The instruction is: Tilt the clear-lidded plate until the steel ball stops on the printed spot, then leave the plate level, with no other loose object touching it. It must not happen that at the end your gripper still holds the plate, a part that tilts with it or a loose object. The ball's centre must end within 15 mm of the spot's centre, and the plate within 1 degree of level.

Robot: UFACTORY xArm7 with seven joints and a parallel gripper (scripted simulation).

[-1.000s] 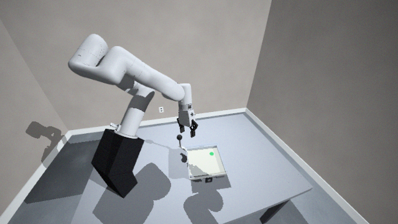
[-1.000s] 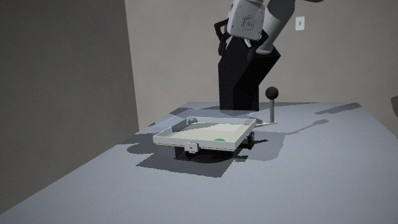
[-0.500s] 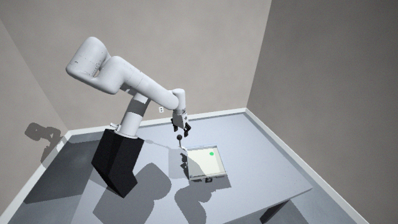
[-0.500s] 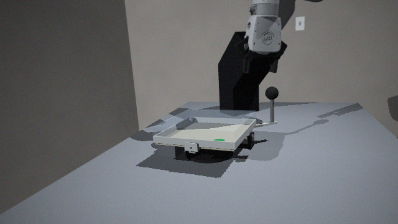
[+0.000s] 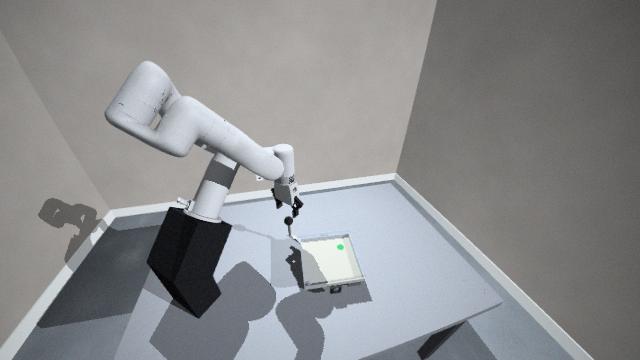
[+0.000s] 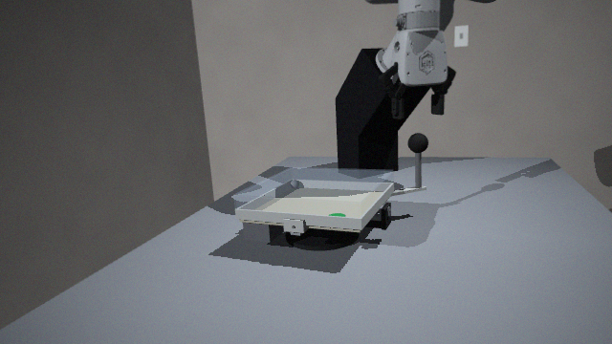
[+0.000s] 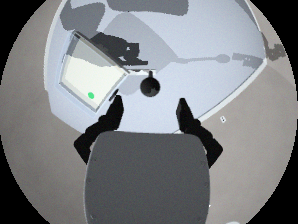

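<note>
the hand (image 6: 417,102) is hovering spread and empty above the knob (image 6: 418,142), needing to drop and pinch it to tilt the plate (image 6: 316,222).

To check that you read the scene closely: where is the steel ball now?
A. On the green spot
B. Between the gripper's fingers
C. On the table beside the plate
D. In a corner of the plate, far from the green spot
D: the steel ball lies in the plate's far corner, while the green spot sits near the front wall.
</note>
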